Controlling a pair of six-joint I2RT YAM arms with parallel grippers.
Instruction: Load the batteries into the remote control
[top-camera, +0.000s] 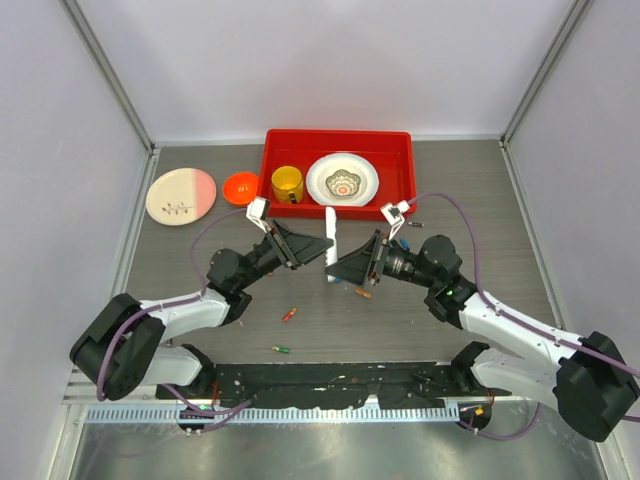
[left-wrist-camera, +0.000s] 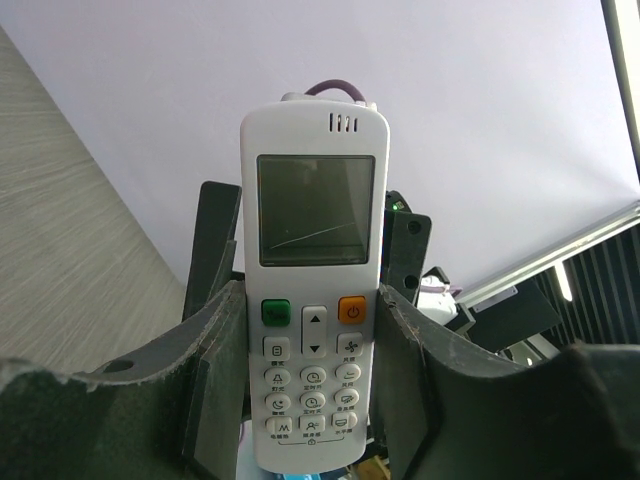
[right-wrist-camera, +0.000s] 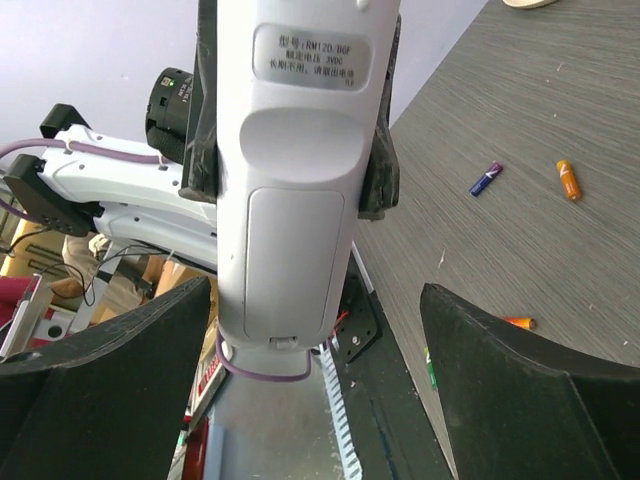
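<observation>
The left hand (left-wrist-camera: 310, 300) is clamping the remote control (left-wrist-camera: 315, 180) by its long edges, back cover (right-wrist-camera: 292, 262) facing the nearby right hand (right-wrist-camera: 315, 290), which is hovering, fingers apart.

A plain, pale booth closed in around a dark desk

The desk (top-camera: 520, 230) is dark grey with a fine wood grain, shut in by a white back wall (top-camera: 330, 60), a left wall (top-camera: 50, 200) and a right wall (top-camera: 600, 200), all bare. Slim metal posts (top-camera: 110, 75) run down the two back corners. A brushed metal sheet (top-camera: 330, 450) lies along the near edge. The light is soft and even.
</observation>
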